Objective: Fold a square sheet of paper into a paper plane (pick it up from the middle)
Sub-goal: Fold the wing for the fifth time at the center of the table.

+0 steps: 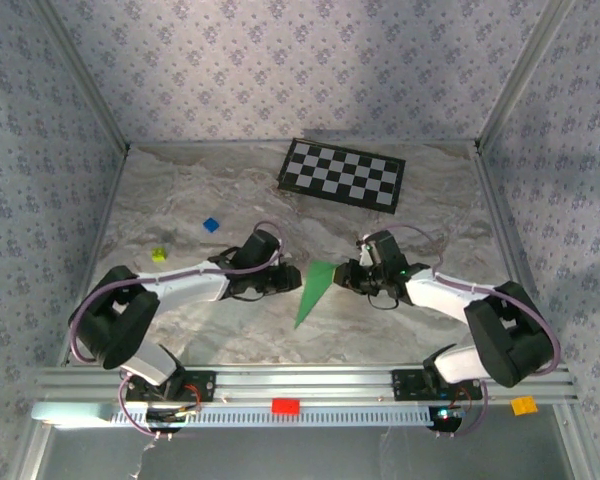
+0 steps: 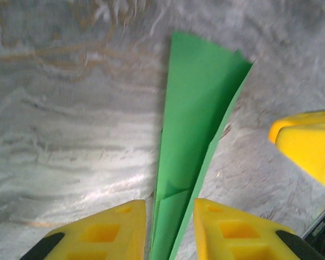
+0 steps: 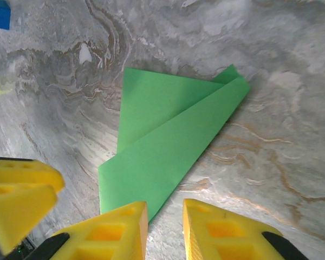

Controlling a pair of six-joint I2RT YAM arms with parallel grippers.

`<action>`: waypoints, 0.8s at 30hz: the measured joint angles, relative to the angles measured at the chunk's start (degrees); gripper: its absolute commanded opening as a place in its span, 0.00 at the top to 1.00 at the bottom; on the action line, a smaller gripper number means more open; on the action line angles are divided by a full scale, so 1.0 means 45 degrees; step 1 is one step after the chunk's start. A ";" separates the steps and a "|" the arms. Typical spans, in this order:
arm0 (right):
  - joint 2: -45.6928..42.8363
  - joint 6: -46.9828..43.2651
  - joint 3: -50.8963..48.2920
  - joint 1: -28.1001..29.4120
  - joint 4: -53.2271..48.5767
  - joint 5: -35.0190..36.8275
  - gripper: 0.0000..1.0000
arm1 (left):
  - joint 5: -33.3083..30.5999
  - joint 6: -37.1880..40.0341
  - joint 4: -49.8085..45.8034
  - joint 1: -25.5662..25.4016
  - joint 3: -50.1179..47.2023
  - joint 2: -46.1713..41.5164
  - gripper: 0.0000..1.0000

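— from above, where does the paper sit?
— the green paper plane (image 1: pixel 313 292) lies flat on the marble table (image 1: pixel 180 330), about midway between the two arms, with its point toward their bases. the left gripper (image 1: pixel 294 281) is at its left edge and the right gripper (image 1: pixel 343 277) is by the right corner of its wide end. from up there i can't judge either gap.
— what else is on the table?
— a checkerboard (image 1: pixel 342 173) at the far side. a blue block (image 1: pixel 211 225) and a yellow-green block (image 1: pixel 159 254) sit off to the left, well apart from the paper.
— and the left wrist view?
— the left gripper's fingers (image 2: pixel 103 233) are parted by a narrow gap, and the plane narrows down into it. the green nearly fills the gap and runs along the inner edge of the finger on the left of that view. i can't tell whether a pad presses on it. folded layers overlap along the paper's right side. one yellow finger of the right gripper shows beyond that edge.
— the right wrist view?
— its fingers (image 3: pixel 227 233) are parted by about as little, with mostly bare marble between them. the plane's near corner reaches the inner tip of the finger on the left of that view, touching or just beside it. nothing is pinched.
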 measured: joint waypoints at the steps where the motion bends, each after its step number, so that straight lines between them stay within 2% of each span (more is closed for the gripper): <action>1: 0.0126 0.0000 0.0053 0.0083 0.0005 0.0000 0.76 | 0.0185 0.0039 0.0019 0.0000 0.0000 0.0165 0.73; 4: 0.0359 0.0092 0.0092 0.0257 0.0000 0.0000 0.76 | 0.0539 0.0087 -0.0019 0.0000 0.0005 0.0554 0.78; 8: 0.0481 0.0146 0.0092 0.0423 0.0015 -0.0010 0.76 | 0.0831 0.0287 -0.0248 0.0000 0.0165 0.1069 0.79; 24: 0.1564 0.0340 0.0078 0.0612 0.0617 -0.0588 0.77 | 0.1836 0.0758 -0.0277 0.0000 0.0257 0.1530 0.75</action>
